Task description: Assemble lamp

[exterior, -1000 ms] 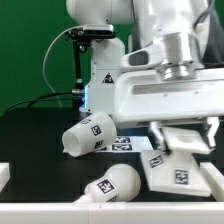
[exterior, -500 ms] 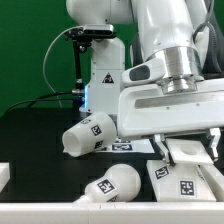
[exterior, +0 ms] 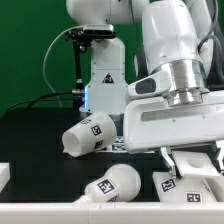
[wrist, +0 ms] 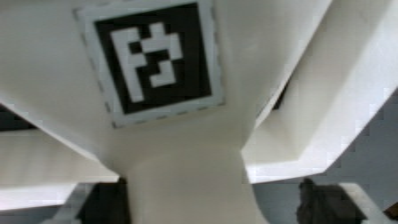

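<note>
Setting down the lamp base [exterior: 190, 186] looks like the step in hand: the gripper [exterior: 192, 157] holds it at the exterior view's right, and I cannot tell how wide it stands. Shade [exterior: 88, 135] and bulb [exterior: 112, 184] lie apart. Next comes the release of the base.

My jaws hang low at the exterior view's right, at the lamp base [exterior: 190, 182], whose tag faces up; I cannot tell whether they grip it. The shade [exterior: 88, 136] lies on its side on the black worktop [exterior: 35, 135]. The bulb [exterior: 112, 185] lies nearer the camera, apart from the shade. Behind stands my white pedestal [exterior: 103, 75].
</note>
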Controlling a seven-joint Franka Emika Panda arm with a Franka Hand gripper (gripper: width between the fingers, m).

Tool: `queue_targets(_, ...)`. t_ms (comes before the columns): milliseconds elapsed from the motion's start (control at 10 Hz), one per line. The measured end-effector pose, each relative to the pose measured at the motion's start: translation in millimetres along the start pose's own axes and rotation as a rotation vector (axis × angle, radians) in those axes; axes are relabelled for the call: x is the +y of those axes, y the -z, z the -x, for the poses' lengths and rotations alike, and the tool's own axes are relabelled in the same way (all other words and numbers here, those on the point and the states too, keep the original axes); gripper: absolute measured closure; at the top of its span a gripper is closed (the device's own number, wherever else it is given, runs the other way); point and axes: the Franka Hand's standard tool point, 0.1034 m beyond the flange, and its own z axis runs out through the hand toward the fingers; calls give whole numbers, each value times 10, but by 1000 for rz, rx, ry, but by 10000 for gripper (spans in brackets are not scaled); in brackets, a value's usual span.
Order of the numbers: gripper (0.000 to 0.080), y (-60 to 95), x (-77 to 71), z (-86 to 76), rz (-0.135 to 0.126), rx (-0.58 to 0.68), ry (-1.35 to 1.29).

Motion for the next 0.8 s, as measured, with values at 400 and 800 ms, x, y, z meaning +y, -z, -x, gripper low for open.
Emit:
queue_targets(400,341,-24,-32,-43,-2,6,-27)
queue_targets(800,155,-34,-30,-23,-2,-2,-25)
